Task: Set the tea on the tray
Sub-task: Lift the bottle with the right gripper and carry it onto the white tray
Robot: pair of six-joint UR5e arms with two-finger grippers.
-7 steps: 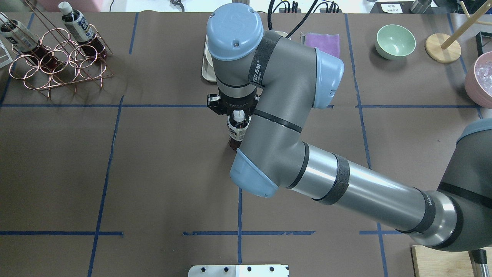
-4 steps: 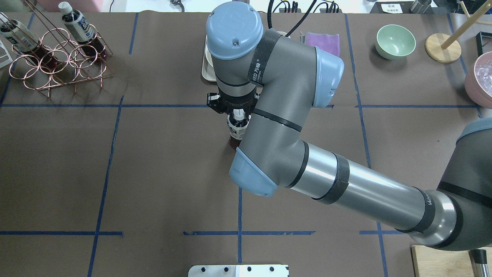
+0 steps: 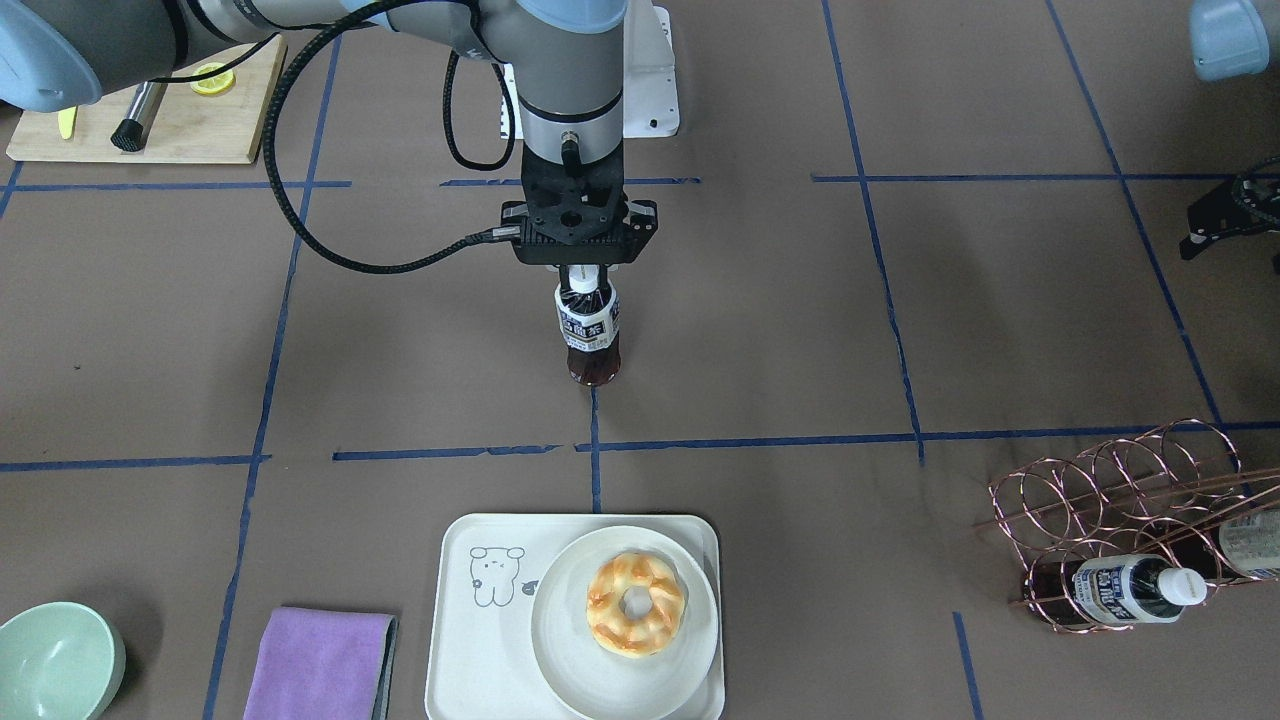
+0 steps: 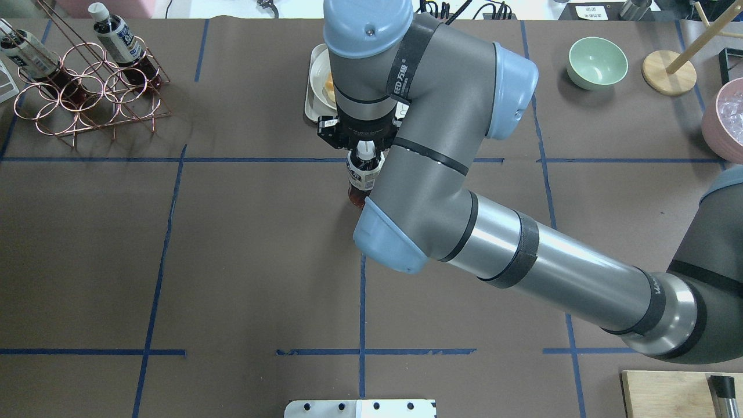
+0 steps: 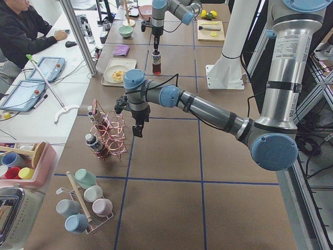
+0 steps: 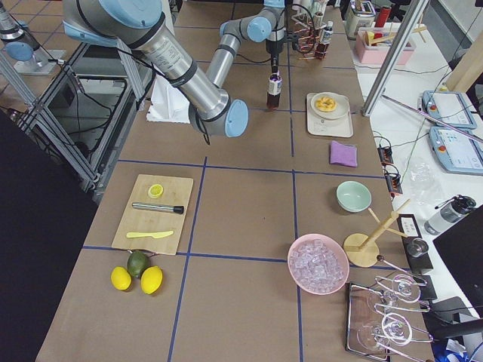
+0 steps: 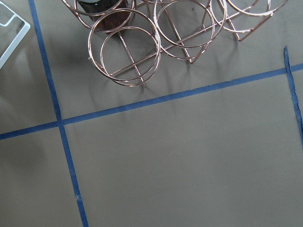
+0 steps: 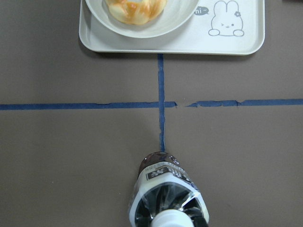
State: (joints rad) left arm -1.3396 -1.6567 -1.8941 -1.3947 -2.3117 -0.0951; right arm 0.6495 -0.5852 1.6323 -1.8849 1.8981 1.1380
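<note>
The tea bottle [image 3: 588, 335] hangs upright in my right gripper [image 3: 583, 275], which is shut on its white cap, low over the brown table. It also shows in the overhead view [image 4: 361, 183] and at the bottom of the right wrist view [image 8: 165, 198]. The cream tray [image 3: 470, 640] with a line-drawn cartoon animal lies beyond it, across a blue tape line, and the right wrist view shows its rim [image 8: 227, 45]. My left gripper [image 5: 138, 127] hovers beside the copper rack [image 3: 1120, 500]; it is open.
A round white plate [image 3: 560, 650] with a doughnut [image 3: 635, 603] fills the tray's right half in the front-facing view. A purple cloth [image 3: 320, 665] and a green bowl [image 3: 55, 660] lie beside the tray. The rack holds other bottles [image 3: 1125, 590]. A wooden board [image 3: 150, 120] lies near the robot.
My right arm has moved away from the robot toward the tray, carrying the bottle with it. The plate's edge now shows beside the wrist in the overhead view.
</note>
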